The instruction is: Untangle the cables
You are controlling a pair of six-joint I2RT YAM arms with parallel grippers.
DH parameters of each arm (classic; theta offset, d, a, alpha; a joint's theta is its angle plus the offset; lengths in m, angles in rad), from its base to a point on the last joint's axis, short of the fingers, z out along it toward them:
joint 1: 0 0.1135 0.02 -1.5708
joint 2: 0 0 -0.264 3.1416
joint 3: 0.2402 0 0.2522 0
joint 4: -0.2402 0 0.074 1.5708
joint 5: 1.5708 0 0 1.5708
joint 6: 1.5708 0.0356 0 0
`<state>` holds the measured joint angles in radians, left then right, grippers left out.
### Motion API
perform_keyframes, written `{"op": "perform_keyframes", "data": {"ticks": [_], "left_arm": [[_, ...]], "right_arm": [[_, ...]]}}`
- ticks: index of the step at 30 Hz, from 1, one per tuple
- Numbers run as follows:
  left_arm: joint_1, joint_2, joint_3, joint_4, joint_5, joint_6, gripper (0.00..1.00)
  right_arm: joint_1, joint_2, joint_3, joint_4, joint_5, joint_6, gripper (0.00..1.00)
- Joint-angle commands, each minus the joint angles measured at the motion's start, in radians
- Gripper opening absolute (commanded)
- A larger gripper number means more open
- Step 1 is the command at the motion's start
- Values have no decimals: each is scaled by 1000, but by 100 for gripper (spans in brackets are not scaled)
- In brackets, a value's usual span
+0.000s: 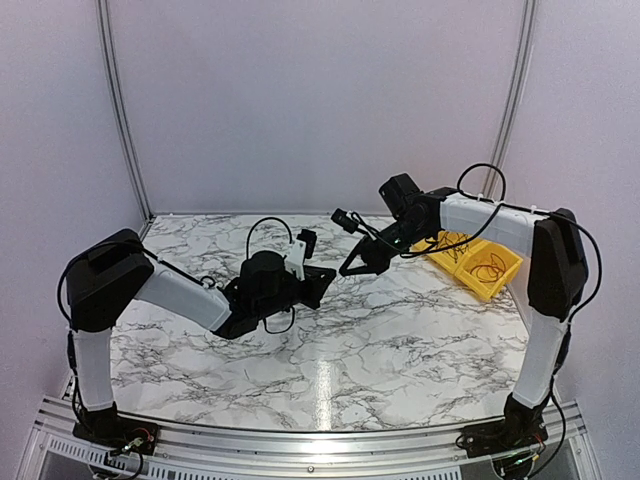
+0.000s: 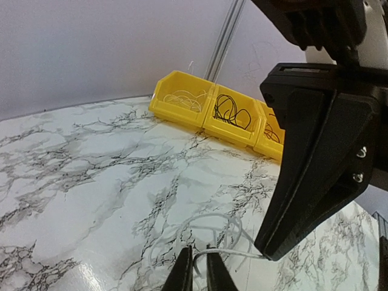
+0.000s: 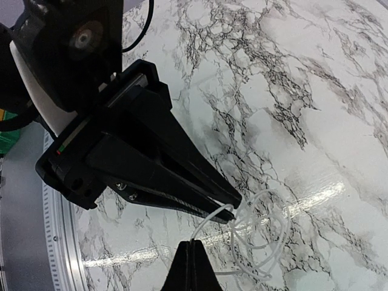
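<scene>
Left pincer (image 2: 197, 267) and right pincer (image 3: 191, 260) both grip one white cable (image 2: 224, 250), three yellow bins (image 2: 176, 114) beyond

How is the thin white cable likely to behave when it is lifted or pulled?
Probably floppy: the white cable forms loose loops between the left end effector and right end effector. Likely very light, since it is cord-thin. It may slip through a pinch, as it looks smooth.

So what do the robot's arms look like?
The left arm and right arm are white tubes with chunky black joints. Thin black wires loop off them. The left gripper and right gripper are black, with two pointy wedge fingers each.
</scene>
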<state>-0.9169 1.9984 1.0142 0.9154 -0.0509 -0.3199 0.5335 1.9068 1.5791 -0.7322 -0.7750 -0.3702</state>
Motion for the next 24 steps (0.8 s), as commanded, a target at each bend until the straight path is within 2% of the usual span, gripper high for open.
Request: {"op": "perform_keyframes", "data": {"ticks": [1,4,7,11,18,24], "left_arm": [[7,36,36,43,-8,0,3],[10,31,25,60,-4,-2,0],[10,13,3,75,8,-7,0],[9,-12,-15,78,29,-22,0],[9,-20,-15,79,43,-48,0],[10,-18,-6,79,67,-65,0]], "right_arm": [[-9,-14,-2,17,-9,0,0],[-14,-19,-4,17,25,-21,0],[-25,-35,-14,29,63,-44,21],[-24,-67,-55,54,75,-98,34],[-1,-72,-64,36,36,-150,43],[34,-70,-67,50,66,-159,45]]}}
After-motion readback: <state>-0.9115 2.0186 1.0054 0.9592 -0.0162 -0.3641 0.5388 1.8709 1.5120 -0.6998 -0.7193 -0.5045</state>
